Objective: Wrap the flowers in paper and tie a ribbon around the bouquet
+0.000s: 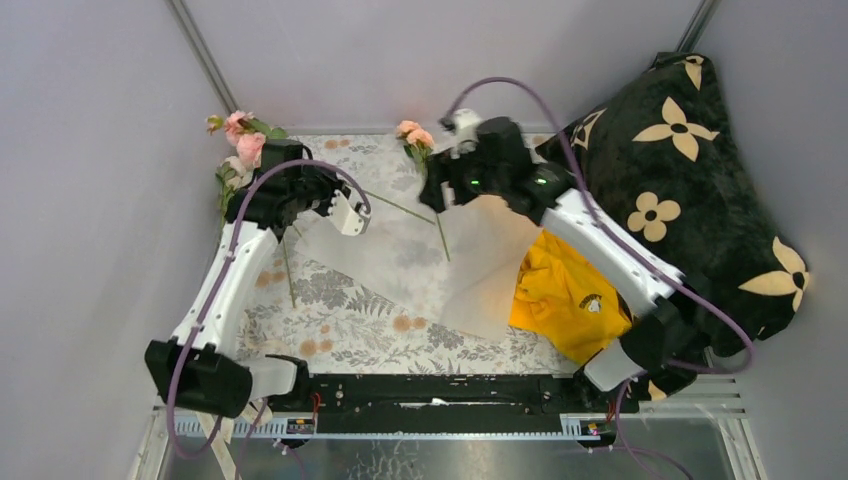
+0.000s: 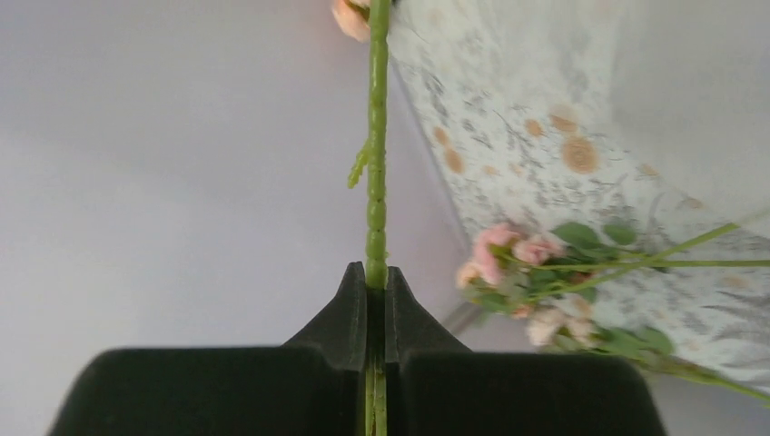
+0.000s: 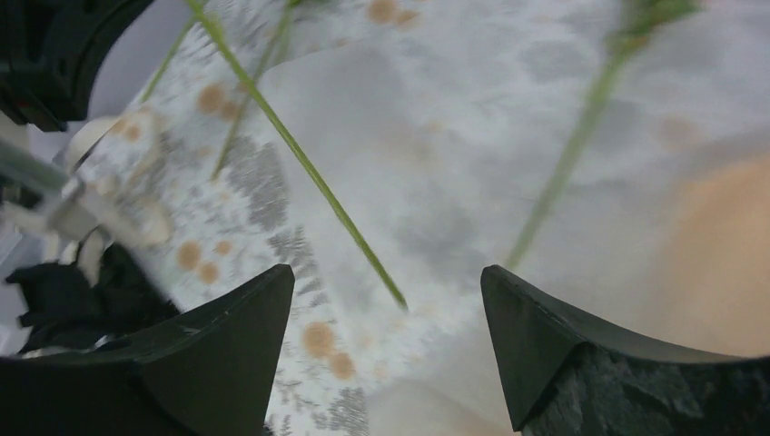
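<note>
- The left gripper [image 2: 376,272] is clenched on one green stem [image 2: 376,173] of the flowers, and the stem runs straight out from between its jaws.
- That stem is held up off the cloth at the far left corner, by the wall, with a pink bloom [image 2: 349,16] at its top.
- More pink blooms [image 2: 513,259] with leaves lie at the cloth's [image 1: 340,330] edge just beside the held stem, their stems pointing in toward the middle.
- The right gripper [image 3: 386,271] is released, jaws wide with nothing between them, and hovers over the paper [image 1: 480,260].
- Another pink bloom [image 1: 415,133] sits at the far edge of the cloth, just beside the right gripper.
- One thin stem lies slanting across the paper under the right gripper; the wrist view is blurred.
- The paper lies spread flat in the middle of the cloth, between the two grippers.
- Its right side seems to overlap the yellow garment [image 1: 570,295], which shows orange through it.
- A black pillow [image 1: 690,190] with cream flower shapes fills the right side, touching the garment.
</note>
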You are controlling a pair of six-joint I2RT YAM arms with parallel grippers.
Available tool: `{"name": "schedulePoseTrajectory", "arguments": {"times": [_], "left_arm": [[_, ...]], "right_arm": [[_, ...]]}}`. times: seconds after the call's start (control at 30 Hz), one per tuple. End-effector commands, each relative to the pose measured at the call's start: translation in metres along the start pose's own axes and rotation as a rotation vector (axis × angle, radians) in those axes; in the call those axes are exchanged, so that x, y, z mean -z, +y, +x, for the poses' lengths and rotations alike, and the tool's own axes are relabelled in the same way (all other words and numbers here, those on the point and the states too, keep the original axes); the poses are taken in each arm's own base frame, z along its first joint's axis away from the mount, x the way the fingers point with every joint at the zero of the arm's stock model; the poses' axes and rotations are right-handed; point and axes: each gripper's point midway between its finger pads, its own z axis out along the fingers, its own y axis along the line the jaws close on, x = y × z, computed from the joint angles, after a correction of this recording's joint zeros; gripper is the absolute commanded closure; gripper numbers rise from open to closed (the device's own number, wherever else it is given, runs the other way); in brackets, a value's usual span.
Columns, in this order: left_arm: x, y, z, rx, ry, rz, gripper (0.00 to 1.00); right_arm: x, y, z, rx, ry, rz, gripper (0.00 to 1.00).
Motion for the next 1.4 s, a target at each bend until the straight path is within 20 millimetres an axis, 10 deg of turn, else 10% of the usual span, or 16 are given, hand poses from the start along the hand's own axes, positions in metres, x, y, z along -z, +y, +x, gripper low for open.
{"name": "schedulePoseTrajectory", "arguments": {"times": [0.0, 0.27, 0.43, 0.47, 0.57, 0.63, 0.7, 0.93, 1.1, 1.27, 1.37], "left_arm": [[0.020, 0.012, -0.047, -0.289, -0.077, -0.047, 1.00], [0.020, 0.014, -0.072, -0.308, -0.137, -0.061, 1.00], [0.018, 0.016, -0.074, -0.253, -0.153, -0.062, 1.00], [0.018, 0.017, -0.072, -0.208, -0.151, -0.061, 1.00], [0.018, 0.026, -0.062, 0.074, -0.117, -0.082, 0.93], [0.021, 0.042, -0.049, 0.334, -0.071, -0.134, 0.20], [0.020, 0.047, -0.030, 0.596, 0.012, -0.148, 0.02], [-0.008, 0.003, 0.033, 1.472, 0.129, -0.135, 0.06], [-0.029, -0.052, 0.099, 1.916, 0.272, -0.220, 0.29], [-0.051, -0.100, 0.156, 2.261, 0.397, -0.346, 0.40], [-0.069, -0.117, 0.169, 2.306, 0.435, -0.386, 0.43]], "right_arm": [[-0.053, 0.101, 0.043, 0.049, 0.207, -0.386, 0.13], [-0.086, 0.137, 0.050, -0.022, 0.185, -0.533, 0.17], [-0.105, 0.129, 0.060, -0.075, 0.200, -0.469, 0.96], [-0.108, 0.123, 0.059, -0.092, 0.189, -0.433, 1.00], [-0.118, 0.088, 0.054, -0.194, 0.123, -0.249, 1.00], [-0.124, 0.057, 0.054, -0.301, 0.064, -0.138, 1.00], [-0.127, 0.030, 0.056, -0.349, 0.008, -0.032, 1.00], [-0.152, -0.051, 0.093, -0.259, 0.010, 0.322, 1.00], [-0.164, -0.085, 0.117, -0.205, 0.069, 0.472, 0.99], [-0.159, -0.102, 0.127, -0.186, 0.049, 0.551, 0.51], [-0.158, -0.107, 0.133, -0.137, 0.103, 0.577, 0.43]]}}
